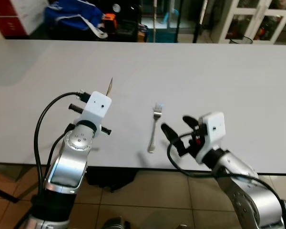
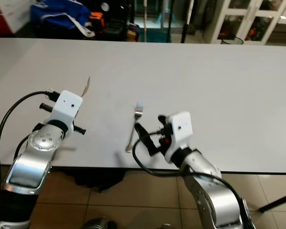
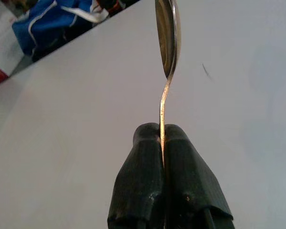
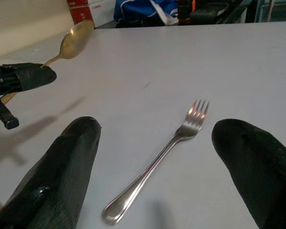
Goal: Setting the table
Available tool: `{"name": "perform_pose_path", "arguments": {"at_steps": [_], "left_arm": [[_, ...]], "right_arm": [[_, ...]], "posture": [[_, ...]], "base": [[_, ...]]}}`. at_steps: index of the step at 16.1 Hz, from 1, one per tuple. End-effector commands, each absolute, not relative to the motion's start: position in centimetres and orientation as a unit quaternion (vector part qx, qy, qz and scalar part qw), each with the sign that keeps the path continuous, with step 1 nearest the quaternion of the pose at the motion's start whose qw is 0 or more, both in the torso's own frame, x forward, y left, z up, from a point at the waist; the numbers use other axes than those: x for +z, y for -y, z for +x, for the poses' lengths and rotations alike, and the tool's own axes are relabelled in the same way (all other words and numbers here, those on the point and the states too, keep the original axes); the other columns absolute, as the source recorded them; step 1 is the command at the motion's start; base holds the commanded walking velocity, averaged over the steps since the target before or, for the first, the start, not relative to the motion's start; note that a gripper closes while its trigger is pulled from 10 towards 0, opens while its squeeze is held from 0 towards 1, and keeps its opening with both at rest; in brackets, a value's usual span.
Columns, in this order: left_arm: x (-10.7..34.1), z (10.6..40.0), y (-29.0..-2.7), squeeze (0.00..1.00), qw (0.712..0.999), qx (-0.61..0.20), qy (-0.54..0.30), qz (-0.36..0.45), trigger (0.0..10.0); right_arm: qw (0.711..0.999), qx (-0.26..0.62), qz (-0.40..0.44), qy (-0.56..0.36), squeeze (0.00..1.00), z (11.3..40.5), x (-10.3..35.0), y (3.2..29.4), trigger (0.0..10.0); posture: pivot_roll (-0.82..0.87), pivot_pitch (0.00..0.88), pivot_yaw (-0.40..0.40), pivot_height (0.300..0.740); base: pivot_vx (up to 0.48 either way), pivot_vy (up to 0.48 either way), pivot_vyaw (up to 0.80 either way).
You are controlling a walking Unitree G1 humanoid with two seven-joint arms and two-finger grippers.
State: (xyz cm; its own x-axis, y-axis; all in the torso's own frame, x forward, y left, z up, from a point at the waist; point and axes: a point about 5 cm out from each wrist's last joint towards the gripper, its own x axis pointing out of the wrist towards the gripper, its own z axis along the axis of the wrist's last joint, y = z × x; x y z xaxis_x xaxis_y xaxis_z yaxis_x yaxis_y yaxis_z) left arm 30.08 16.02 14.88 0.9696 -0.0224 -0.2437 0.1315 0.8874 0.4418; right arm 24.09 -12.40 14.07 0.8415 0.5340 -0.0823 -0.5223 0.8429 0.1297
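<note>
Head views: a smooth, matte white table (image 1: 190, 67) carries a polished steel fork (image 1: 154, 129), tines away from the robot, near the front edge. The left gripper (image 1: 105, 95) holds a thin brass-coloured spoon (image 1: 109, 86) raised above the tabletop; the right gripper (image 1: 175, 130), fingers spread, sits just beside the fork's handle. Left wrist view: rubbery black fingers (image 3: 186, 176) pinch the spoon's slender handle, bowl edge-on. Right wrist view: two rounded black fingers (image 4: 62, 176) flank the fork without touching.
</note>
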Motion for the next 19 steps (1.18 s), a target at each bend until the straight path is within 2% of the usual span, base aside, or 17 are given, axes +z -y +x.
{"name": "perform_pose_path", "arguments": {"at_steps": [1,4,7,14,17,19], "left_arm": [[14.7,29.6,-16.2,0.0,0.968,-0.03,-0.121,0.22,10.0],[13.5,29.1,-18.1,0.0,0.962,0.016,-0.155,0.223,10.0],[14.0,29.5,-18.2,0.0,0.963,0.019,-0.143,0.226,10.0],[15.0,30.9,-17.1,0.0,0.966,0.012,-0.115,0.233,10.0],[14.6,30.7,-17.9,0.0,0.966,0.031,-0.126,0.225,10.0],[14.0,30.3,-19.0,0.0,0.959,0.06,-0.153,0.229,10.0]], "right_arm": [[0.959,0.275,0.05,-0.049,0.0,24.2,14.5,12.7,10.0],[0.96,0.267,0.058,-0.055,0.0,24.3,13.8,12.5,10.0],[0.97,0.236,0.054,-0.039,0.0,25.3,14.3,12.3,10.0],[0.98,0.187,0.066,-0.022,0.0,26.4,14.6,12.5,10.0],[0.979,0.194,0.063,-0.032,0.0,25.9,14.1,12.2,10.0],[0.977,0.2,0.063,-0.034,0.0,25.7,14.2,12.2,10.0]], "posture": [[0.05,0.088,0.024,0.74],[0.06,0.091,0.015,0.74],[0.06,0.103,0.018,0.74],[0.06,0.1,0.035,0.74],[0.06,0.1,0.035,0.74],[0.06,0.101,0.028,0.74]], "base": [[0.0,0.0,0.0],[0.0,0.0,0.0],[0.0,0.0,0.0],[0.0,-0.459,0.0],[0.0,-0.402,0.0],[0.0,0.0,0.0]]}}
